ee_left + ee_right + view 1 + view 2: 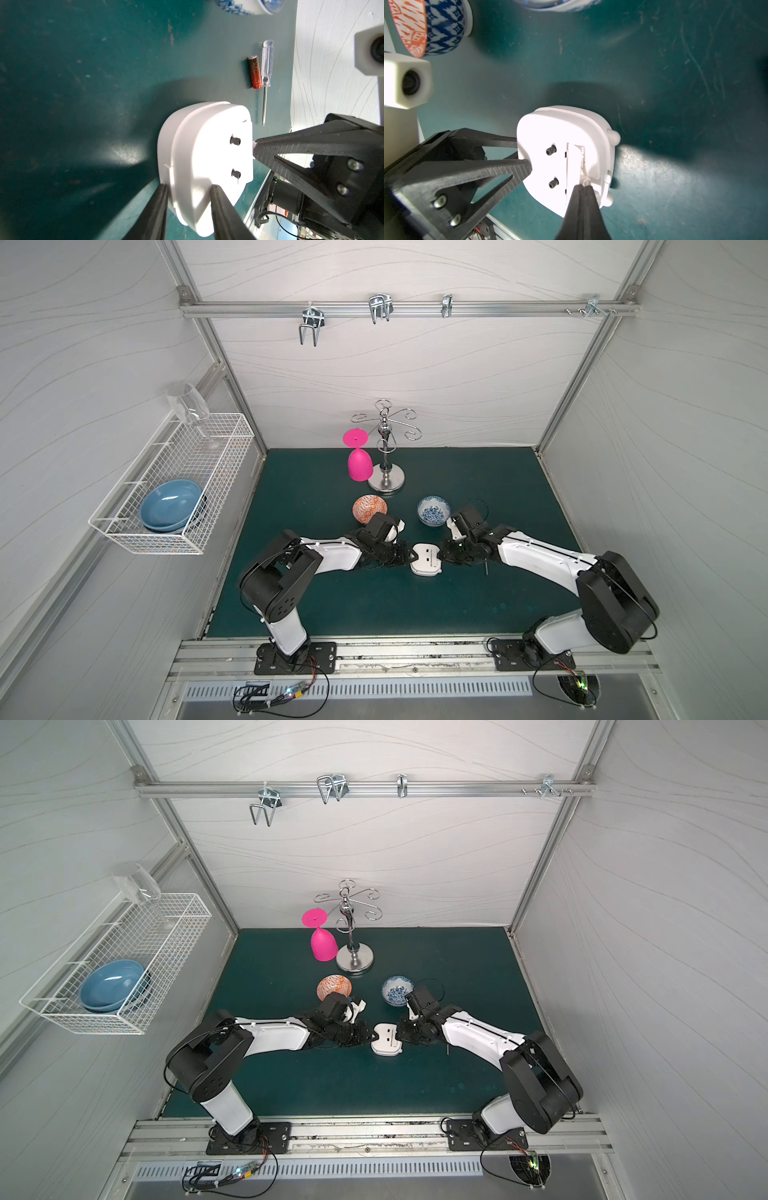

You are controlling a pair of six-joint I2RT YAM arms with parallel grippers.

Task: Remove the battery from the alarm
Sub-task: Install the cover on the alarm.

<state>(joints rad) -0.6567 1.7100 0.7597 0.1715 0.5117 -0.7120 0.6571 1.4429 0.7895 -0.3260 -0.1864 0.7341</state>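
Battery (255,71) lies on the tabletop (83,83) beside the screwdriver (267,62), but with the left end effector (189,188) clamped on the alarm (203,155) and the right end effector (582,187) pinched together at its open compartment (574,166), a hard pull could probably twist it loose.

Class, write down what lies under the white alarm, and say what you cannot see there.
The alarm lies back up on the green mat, so only mat shows around its base. Its downward side is hidden. The battery lies apart, beside the screwdriver.
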